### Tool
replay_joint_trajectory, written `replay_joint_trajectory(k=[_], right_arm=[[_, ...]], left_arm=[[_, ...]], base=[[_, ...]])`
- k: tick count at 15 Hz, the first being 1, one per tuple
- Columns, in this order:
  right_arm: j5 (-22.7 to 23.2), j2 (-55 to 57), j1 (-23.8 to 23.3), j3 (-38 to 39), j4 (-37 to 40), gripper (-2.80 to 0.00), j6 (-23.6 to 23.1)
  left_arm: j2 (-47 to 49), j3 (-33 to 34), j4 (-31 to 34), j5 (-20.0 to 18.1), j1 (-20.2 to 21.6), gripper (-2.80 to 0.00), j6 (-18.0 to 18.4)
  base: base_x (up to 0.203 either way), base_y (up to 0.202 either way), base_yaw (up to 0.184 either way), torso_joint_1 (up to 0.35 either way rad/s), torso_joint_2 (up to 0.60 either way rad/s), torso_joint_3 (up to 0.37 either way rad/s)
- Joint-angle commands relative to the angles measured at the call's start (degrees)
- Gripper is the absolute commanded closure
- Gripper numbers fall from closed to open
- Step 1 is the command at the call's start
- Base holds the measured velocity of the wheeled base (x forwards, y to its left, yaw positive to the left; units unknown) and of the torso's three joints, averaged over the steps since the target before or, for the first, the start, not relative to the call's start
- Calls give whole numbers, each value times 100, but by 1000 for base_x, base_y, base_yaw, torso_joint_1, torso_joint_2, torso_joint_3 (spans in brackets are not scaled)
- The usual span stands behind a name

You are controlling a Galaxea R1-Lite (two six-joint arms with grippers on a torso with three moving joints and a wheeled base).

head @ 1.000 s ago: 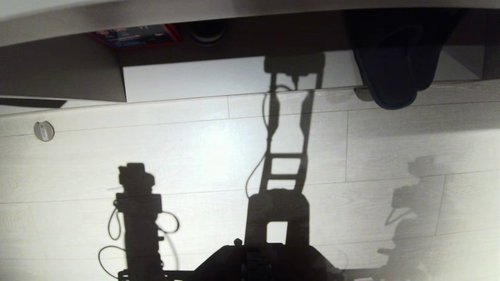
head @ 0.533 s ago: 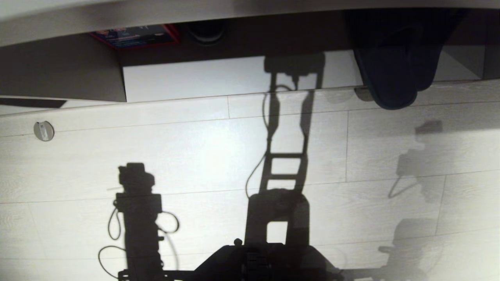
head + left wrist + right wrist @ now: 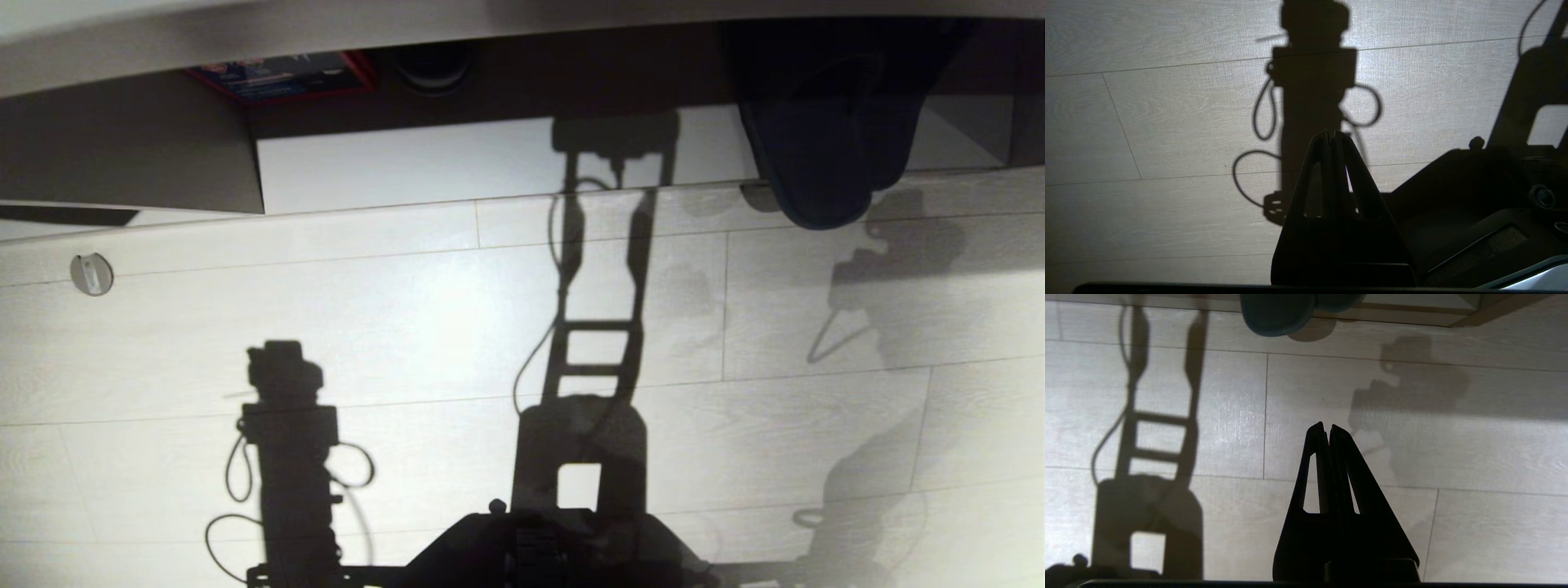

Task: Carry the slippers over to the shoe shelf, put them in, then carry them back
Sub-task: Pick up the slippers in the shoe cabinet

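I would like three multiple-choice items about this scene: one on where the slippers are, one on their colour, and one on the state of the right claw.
1. Where do the slippers lie?
A. in the middle of the open floor
B. at the shelf opening, toes sticking out over its front edge
C. in the right claw

2. What colour are the slippers?
A. dark navy
B. white
C. bright red

3. How are the fingers of the right claw?
A. wide open
B. closed on a slipper
C. closed on nothing

Answers:
1 B: the head view shows them at the shelf's right end, toes past the front edge.
2 A: both the head and right wrist views show dark blue-black toes.
3 C: the right wrist view shows the tips together over bare floor, apart from the slippers.
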Motion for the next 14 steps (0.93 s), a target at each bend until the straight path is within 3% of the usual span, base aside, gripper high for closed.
replay_joint_trajectory(k=[1,6,14], right_arm=[[4,1080,-17,-36,-578,0,-9],[8,2508,-21,137,-2214,0,-41],[35,3912,-18,57,-3745,0,-253]], left_arm=[[7,0,-1,1,1,0,-2],[0,0,-1,1,1,0,-2],[8,0,-7,1,1,0,-2]], base=[[0,0,0,0,0,0],[0,0,0,0,0,0],[0,0,0,0,0,0]])
